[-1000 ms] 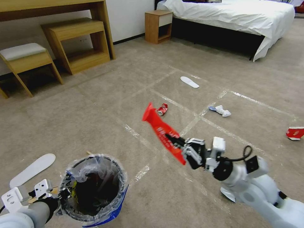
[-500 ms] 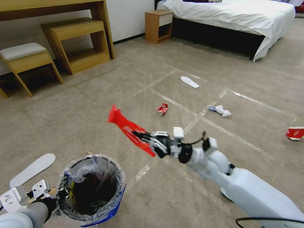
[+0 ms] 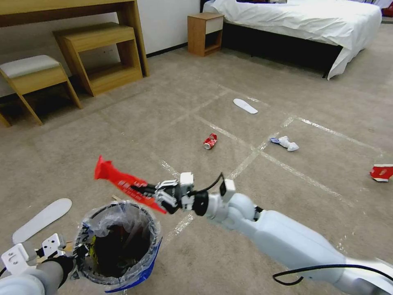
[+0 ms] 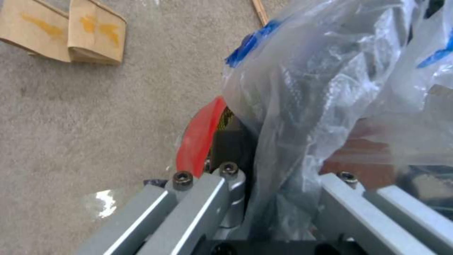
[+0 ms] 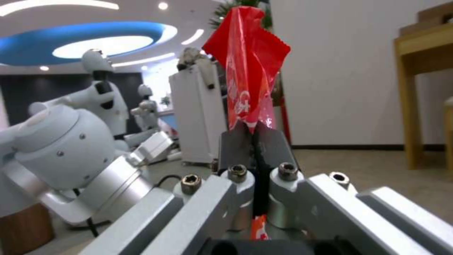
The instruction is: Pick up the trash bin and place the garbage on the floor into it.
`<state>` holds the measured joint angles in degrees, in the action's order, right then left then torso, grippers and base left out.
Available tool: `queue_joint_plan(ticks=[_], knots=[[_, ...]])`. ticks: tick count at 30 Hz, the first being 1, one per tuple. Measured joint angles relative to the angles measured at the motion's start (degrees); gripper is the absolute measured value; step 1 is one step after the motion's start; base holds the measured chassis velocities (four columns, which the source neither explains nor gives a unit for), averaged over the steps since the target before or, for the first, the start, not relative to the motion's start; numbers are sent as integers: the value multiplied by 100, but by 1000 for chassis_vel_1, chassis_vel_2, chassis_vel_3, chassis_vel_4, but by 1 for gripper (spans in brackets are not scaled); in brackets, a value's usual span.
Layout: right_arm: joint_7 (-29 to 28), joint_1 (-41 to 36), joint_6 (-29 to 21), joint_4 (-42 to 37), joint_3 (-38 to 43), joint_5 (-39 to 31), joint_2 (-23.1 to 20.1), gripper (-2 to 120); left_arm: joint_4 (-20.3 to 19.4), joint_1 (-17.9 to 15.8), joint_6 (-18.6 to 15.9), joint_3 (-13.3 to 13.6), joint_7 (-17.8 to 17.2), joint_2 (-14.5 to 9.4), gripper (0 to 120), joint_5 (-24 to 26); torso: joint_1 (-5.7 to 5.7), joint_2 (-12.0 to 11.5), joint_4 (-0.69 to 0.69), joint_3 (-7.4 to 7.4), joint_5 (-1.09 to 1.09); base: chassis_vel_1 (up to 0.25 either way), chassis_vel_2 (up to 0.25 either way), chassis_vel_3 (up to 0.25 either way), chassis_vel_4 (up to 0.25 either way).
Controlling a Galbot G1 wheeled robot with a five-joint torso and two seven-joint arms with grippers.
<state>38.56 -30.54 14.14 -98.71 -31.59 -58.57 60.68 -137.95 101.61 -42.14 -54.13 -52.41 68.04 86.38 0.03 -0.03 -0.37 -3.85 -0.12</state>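
Bin pickup done: left gripper is clamped on the rim of the round red-and-blue trash bin lined with crinkled clear plastic, holding it low at the robot's left. Right gripper pinches a long red plastic wrapper just above the bin's far rim, not released. Left on the taped beige carpet floor: crushed red can, crumpled white paper, red-white carton, two white insoles, and brown cardboard scraps.

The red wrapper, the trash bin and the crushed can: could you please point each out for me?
red wrapper (image 3: 118,179), head view, its middle.
trash bin (image 3: 152,257), head view, its blue band.
crushed can (image 3: 210,141), head view, its side.
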Motion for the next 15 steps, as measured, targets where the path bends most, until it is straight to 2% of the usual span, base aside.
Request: queue_joint_plan(ticks=[5,7,15], knots=[[19,78,7,245,-284,38,348,0,-8,25,0,-53,1,-8,0,7,0,0,0,0,0,0,0,0,0],[51,140,16,450,-434,45,625,0,-31,34,0,-71,1,5,0,13,0,0,1,0,0,0,0,0,0],[78,164,23,698,-626,87,878,0,-31,30,0,-78,0,14,0,14,0,0,1,0,0,0,0,0,0]])
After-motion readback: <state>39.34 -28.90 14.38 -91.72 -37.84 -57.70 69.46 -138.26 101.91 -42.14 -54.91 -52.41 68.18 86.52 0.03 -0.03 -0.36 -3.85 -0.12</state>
